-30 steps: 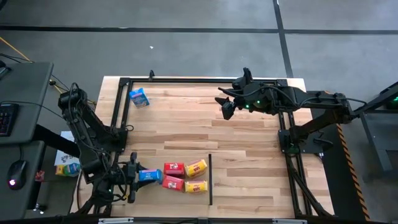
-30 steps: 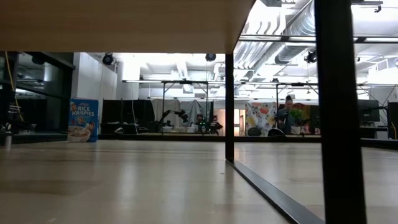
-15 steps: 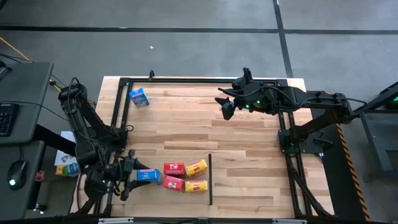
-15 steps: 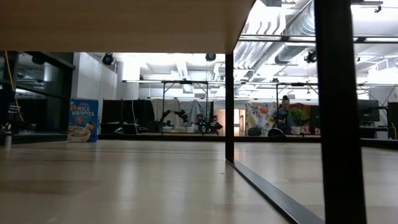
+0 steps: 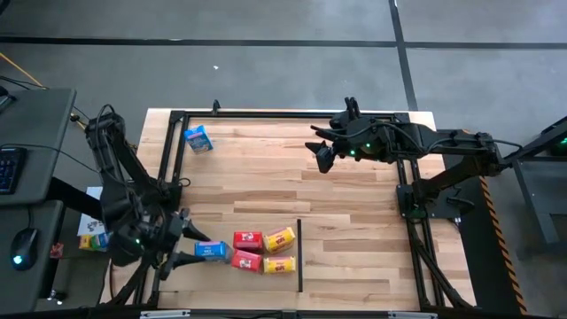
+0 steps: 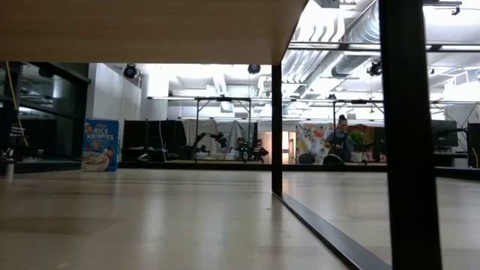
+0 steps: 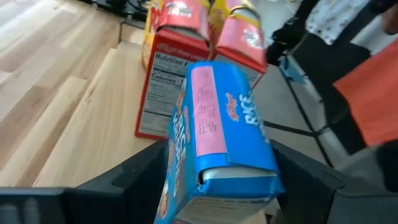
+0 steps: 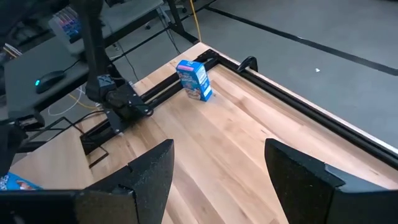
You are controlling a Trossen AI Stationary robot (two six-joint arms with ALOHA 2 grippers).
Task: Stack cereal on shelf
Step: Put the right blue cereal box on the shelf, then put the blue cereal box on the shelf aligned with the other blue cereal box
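Note:
A blue cereal carton (image 5: 211,252) stands upright near the table's front left, beside two red cartons (image 5: 247,240) (image 5: 247,260) and two yellow ones (image 5: 280,238) (image 5: 278,265). My left gripper (image 5: 184,245) is open at the blue carton's left end. In the left wrist view its fingers stand on either side of that carton (image 7: 217,124). A second blue carton (image 5: 198,138) stands upright on its base at the far left and also shows in the low view (image 6: 100,145). My right gripper (image 5: 322,157) hangs open, high over the far middle of the table.
A thin black bar (image 5: 299,257) lies on the table just right of the cartons. A black frame (image 5: 266,115) runs along the far and side edges. In the low view a wooden board (image 6: 150,30) spans overhead on black posts (image 6: 277,127). Bare wood fills the table's middle and right.
My left gripper has opened, risen and drawn back toward the table's left edge, letting go of the blue carton. The carton stays standing where it was, beside the red ones.

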